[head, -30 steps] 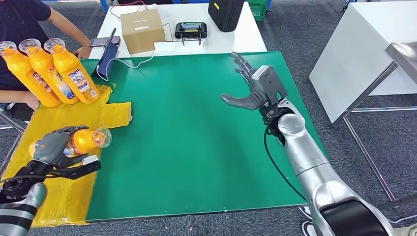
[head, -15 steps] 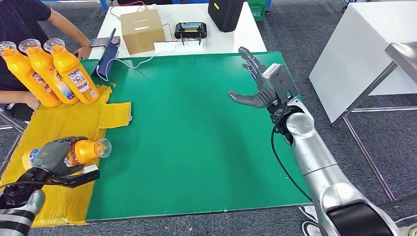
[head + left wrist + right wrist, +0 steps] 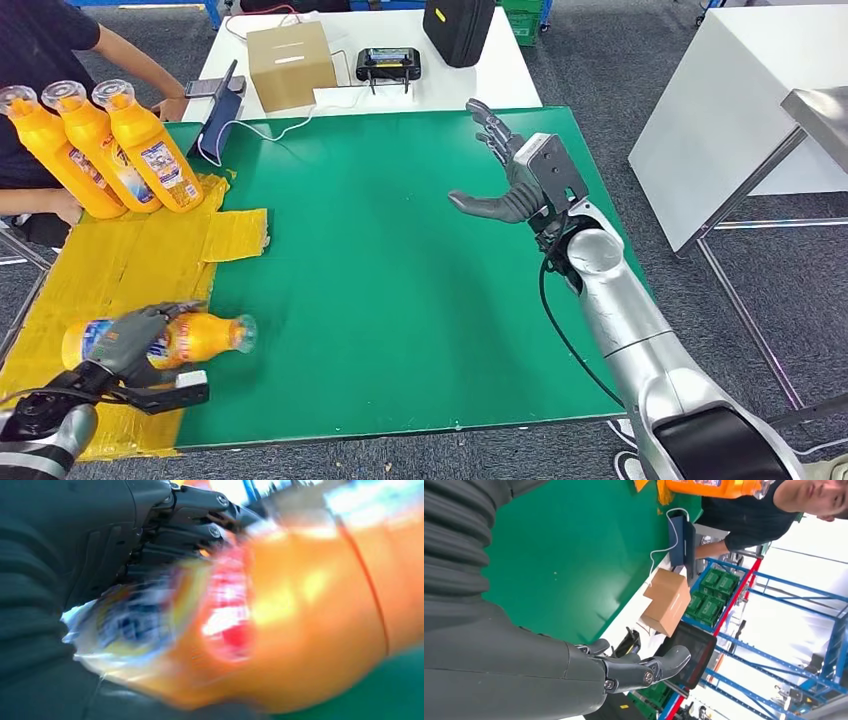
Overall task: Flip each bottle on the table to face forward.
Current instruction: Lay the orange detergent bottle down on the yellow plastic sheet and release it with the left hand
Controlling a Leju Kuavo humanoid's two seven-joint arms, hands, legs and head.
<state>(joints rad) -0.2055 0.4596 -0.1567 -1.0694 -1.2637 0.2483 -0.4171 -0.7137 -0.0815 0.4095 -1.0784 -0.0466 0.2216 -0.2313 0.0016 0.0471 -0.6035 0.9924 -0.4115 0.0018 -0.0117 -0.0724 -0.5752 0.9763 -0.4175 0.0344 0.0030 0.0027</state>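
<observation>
Left hand (image 3: 135,340) grips an orange detergent bottle (image 3: 200,338) lying on its side, cap pointing away from the wrist. Right hand (image 3: 510,185) hovers spread, holding nothing. Smooth plastic looks slippery and probably heavy; mid-body grip suits.

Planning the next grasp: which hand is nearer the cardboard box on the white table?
Right. The right hand hovers open over the green mat's far side, a short way from the cardboard box. The left hand grips a lying bottle at the near-left corner.
</observation>
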